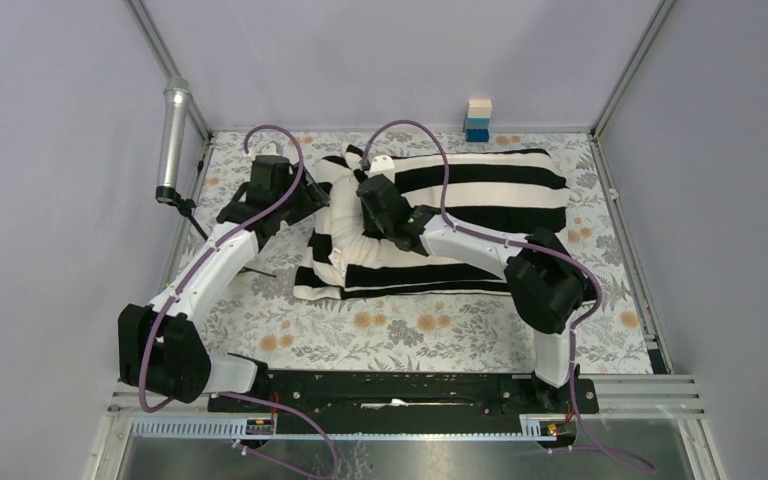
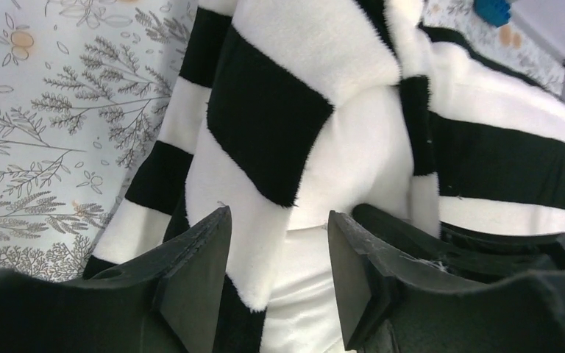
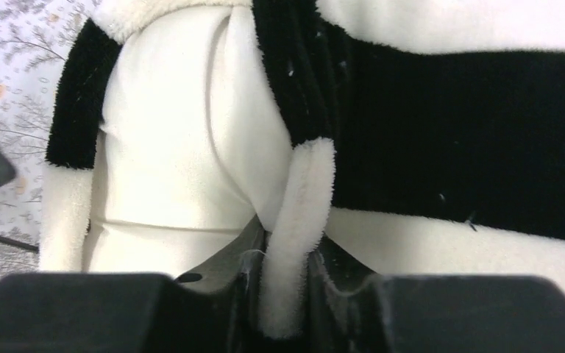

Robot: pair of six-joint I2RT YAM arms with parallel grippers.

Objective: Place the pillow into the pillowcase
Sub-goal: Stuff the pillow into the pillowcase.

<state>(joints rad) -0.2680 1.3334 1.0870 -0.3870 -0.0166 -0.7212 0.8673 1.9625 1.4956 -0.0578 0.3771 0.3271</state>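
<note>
The black-and-white striped pillowcase (image 1: 490,190) lies across the floral table cover, bunched at its left end. There the cream pillow (image 1: 345,215) bulges out of the opening; the rest of it is hidden inside. My left gripper (image 1: 310,195) is at that open end. In the left wrist view its jaws (image 2: 279,272) stand open, with the pillowcase edge (image 2: 265,110) and the smooth pillow (image 2: 353,154) between and beyond them, not pinched. My right gripper (image 1: 365,195) sits on top of the bunched end. In the right wrist view it (image 3: 288,265) is shut on a fuzzy white fold of the pillowcase (image 3: 456,125), beside the pillow (image 3: 176,125).
A small stack of blue and white blocks (image 1: 478,120) stands at the back edge. A grey cylinder on a stand (image 1: 173,140) rises at the left rear corner. Metal frame posts and walls close in the floral table cover (image 1: 410,330) on three sides.
</note>
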